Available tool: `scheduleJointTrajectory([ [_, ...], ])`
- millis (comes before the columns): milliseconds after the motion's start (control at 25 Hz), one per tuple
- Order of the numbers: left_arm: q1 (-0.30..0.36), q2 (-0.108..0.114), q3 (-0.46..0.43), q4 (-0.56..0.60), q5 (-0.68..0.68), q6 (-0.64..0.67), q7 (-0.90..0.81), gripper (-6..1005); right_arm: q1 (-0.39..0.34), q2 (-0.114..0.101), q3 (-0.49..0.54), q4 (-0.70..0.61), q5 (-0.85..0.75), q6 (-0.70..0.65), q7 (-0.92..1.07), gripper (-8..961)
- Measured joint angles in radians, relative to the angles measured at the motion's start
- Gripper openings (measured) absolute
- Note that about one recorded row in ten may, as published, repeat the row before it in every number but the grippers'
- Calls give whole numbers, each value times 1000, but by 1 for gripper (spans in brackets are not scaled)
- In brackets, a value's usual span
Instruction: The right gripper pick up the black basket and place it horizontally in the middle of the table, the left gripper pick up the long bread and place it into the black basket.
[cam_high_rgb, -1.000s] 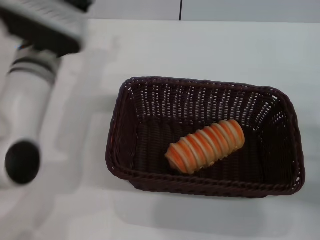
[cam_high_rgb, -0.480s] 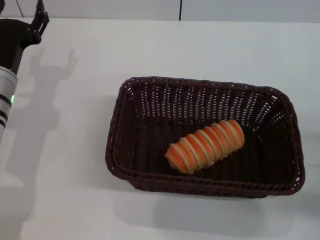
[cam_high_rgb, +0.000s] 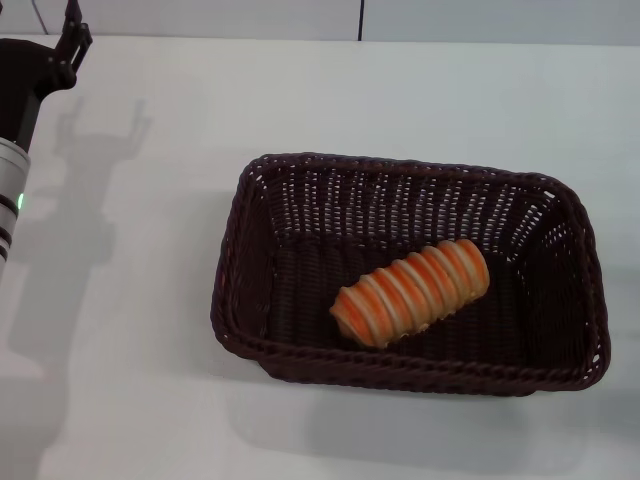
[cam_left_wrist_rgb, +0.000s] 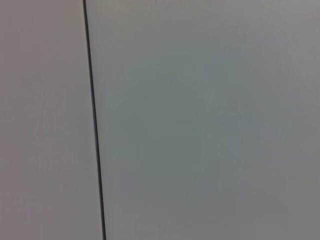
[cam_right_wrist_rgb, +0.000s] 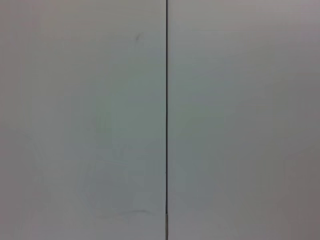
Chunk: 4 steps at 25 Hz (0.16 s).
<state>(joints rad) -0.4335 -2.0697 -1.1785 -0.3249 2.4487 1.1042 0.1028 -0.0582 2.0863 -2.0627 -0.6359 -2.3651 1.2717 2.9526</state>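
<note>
1. The long bread (cam_high_rgb: 410, 293) lies inside the black basket (cam_high_rgb: 250, 200), pointing toward 2 o'clock.
2. The left gripper (cam_high_rgb: 72, 35) is at 10 o'clock, cut off; I cannot tell its opening.
3. The basket stands on the table (cam_high_rgb: 150, 400).

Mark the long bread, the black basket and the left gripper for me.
long bread (cam_high_rgb: 410, 292): head view, middle of its ridged top.
black basket (cam_high_rgb: 400, 166): head view, far braided rim.
left gripper (cam_high_rgb: 72, 30): head view, finger at the top left corner.

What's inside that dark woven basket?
One long bread lies slantwise on the floor of the black basket, nothing else beside it. The patch of floor under the loaf is covered, and so is the table beneath the basket.
</note>
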Motion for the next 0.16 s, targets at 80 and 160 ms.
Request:
scheduleJointTrajectory([
  [80, 2, 0, 0, 0, 0, 3, -1, 849, 1, 0, -1, 2, 0, 3, 0, 831],
  [160, 4, 0, 0, 0, 0, 5, -2, 849, 4, 0, -2, 5, 0, 4, 0, 831],
])
